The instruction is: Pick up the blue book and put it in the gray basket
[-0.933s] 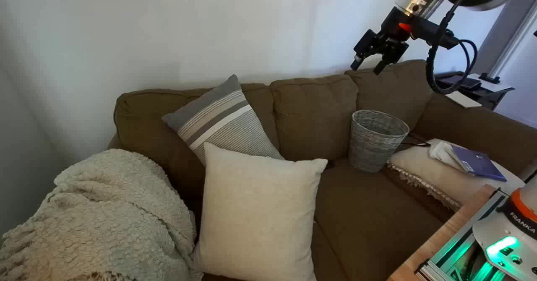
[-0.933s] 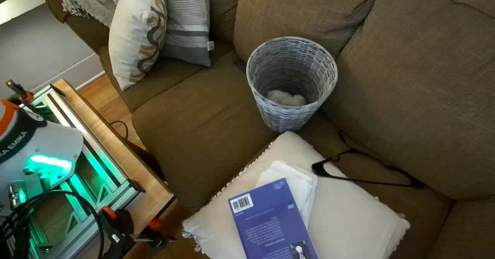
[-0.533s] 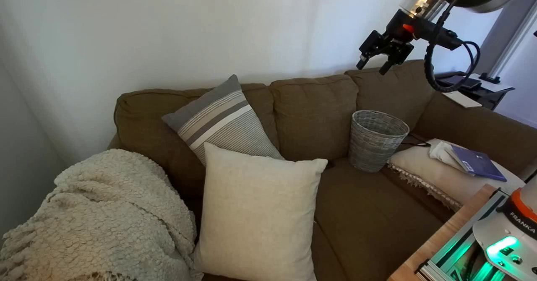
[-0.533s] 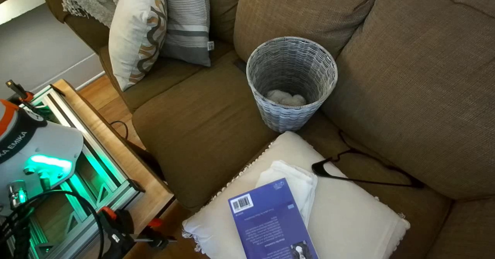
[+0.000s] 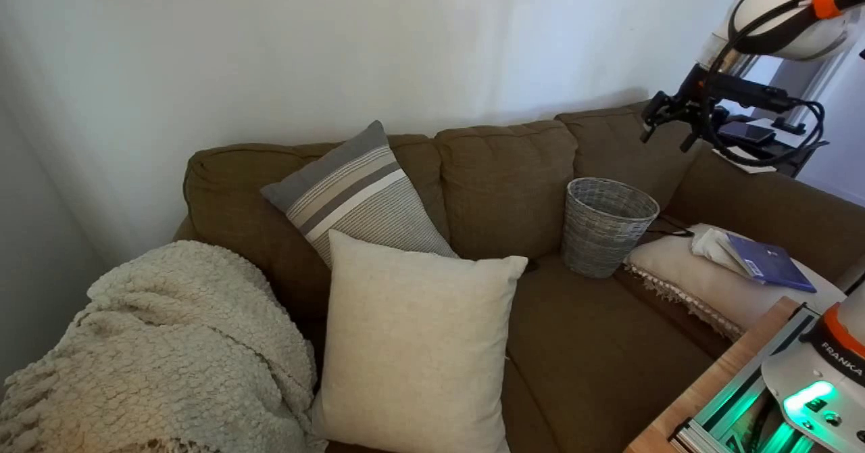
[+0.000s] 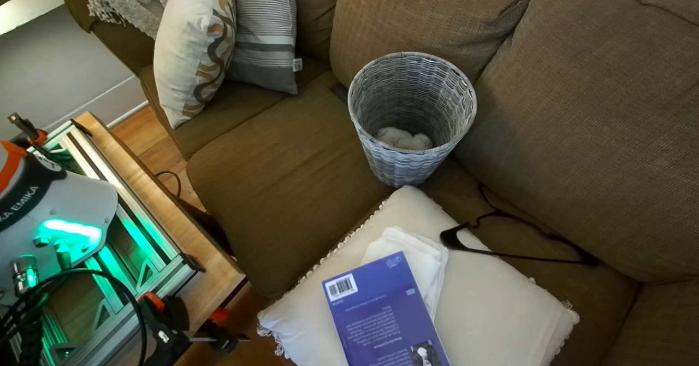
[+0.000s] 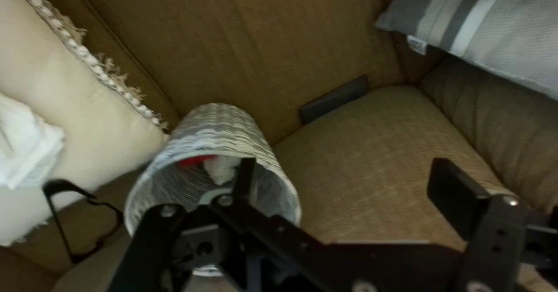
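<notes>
The blue book [image 5: 770, 261] lies flat on a cream pillow, partly over a white folded cloth; it also shows in an exterior view [image 6: 382, 311], cut by the lower edge. It is out of the wrist view. The gray basket [image 5: 598, 236] stands upright on the sofa beside that pillow; it shows in an exterior view [image 6: 393, 164] and in the wrist view [image 7: 218, 126]. My gripper [image 5: 667, 140] is open and empty, in the air above the sofa, higher than the basket. In the wrist view the gripper [image 7: 344, 170] has its left finger across the basket's opening.
The cream pillow [image 6: 491, 306] carries the white cloth [image 6: 431, 257]; a black hanger-like frame [image 6: 524, 257] lies over its edge. White soft stuff [image 6: 404, 137] is inside the basket. Striped pillow [image 5: 385, 203] and white pillow [image 5: 419, 345] stand left. A dark object [image 7: 333, 100] lies on the sofa.
In an exterior view my gripper has moved right and lower, and the arm's tilt has changed. A small dark shape now shows at the top edge of an exterior view. Book and basket have not moved.
</notes>
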`<action>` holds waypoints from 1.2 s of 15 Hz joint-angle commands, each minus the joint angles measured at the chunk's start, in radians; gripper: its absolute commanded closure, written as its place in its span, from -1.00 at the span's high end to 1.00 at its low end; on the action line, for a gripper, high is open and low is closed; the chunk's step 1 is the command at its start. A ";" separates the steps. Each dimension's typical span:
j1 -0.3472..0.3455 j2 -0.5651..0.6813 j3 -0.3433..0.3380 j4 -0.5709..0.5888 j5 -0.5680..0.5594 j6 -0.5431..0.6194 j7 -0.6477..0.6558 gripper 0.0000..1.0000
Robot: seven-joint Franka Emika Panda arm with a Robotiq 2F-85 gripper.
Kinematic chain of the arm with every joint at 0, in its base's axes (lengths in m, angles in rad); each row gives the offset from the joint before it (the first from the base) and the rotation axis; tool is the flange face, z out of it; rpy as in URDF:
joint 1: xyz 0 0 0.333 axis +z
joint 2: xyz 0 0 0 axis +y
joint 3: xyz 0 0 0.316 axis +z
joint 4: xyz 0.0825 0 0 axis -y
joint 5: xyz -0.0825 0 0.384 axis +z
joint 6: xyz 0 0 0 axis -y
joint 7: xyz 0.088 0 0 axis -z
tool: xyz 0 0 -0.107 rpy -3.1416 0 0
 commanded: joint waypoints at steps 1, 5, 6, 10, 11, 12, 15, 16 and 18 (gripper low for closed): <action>-0.115 0.069 -0.063 -0.079 -0.130 -0.030 -0.040 1.00; -0.285 0.248 -0.106 -0.109 -0.441 0.068 0.001 1.00; -0.350 0.285 -0.087 -0.117 -0.528 0.114 0.040 1.00; -0.377 0.309 -0.118 -0.095 -0.651 0.146 0.103 1.00; -0.389 0.333 -0.117 -0.082 -0.672 0.153 0.117 1.00; -0.390 0.348 -0.116 -0.072 -0.678 0.153 0.122 1.00; -0.392 0.352 -0.087 -0.054 -0.778 0.130 0.291 1.00; -0.460 0.392 -0.024 -0.020 -0.801 0.128 0.366 1.00; -0.498 0.502 -0.006 0.053 -0.912 0.142 0.520 1.00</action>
